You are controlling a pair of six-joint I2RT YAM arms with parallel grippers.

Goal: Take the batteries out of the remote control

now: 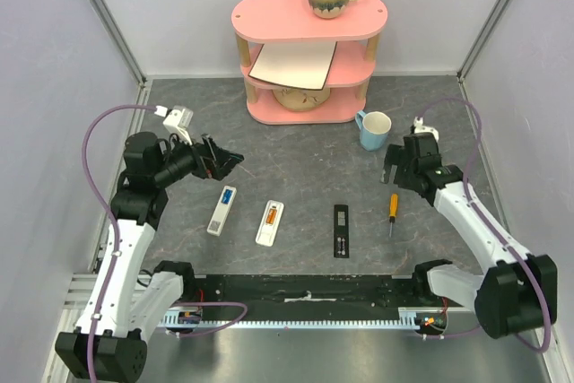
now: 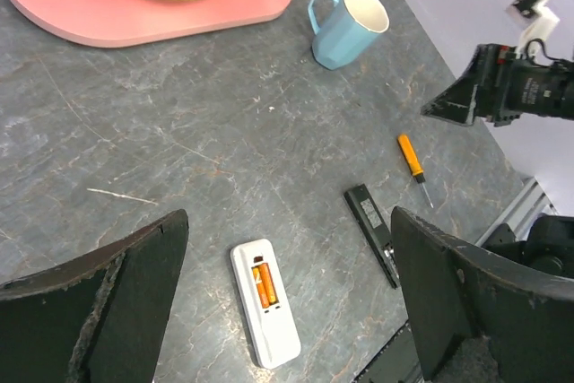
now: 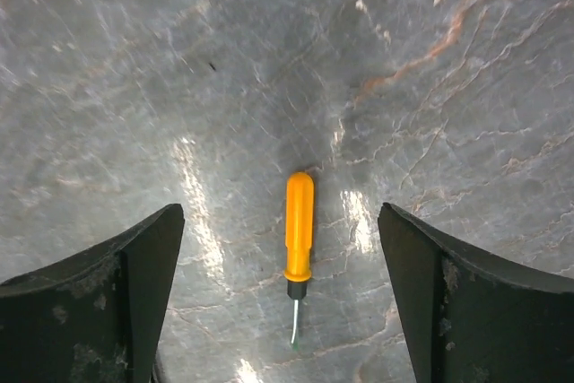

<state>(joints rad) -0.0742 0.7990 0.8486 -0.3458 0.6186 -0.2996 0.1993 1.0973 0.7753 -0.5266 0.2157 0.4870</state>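
Approach stage. Left gripper (image 2: 287, 217): jaws spread, batteries (image 2: 264, 284) ahead. Right gripper (image 3: 280, 217): jaws spread, screwdriver (image 3: 299, 226) below between them; probably pinch next.

Top external: high behind both bases, looking down and forward over the whole table (image 1: 305, 163) to the pink shelf (image 1: 305, 60).

Left wrist: mid-height, tilted down, facing right across the table. It shares the white remote (image 2: 265, 314), black remote (image 2: 372, 221), screwdriver (image 2: 410, 156) and blue mug (image 2: 345, 26) with top.

Right wrist: close, straight down on the screwdriver. That's the only item in all three views.
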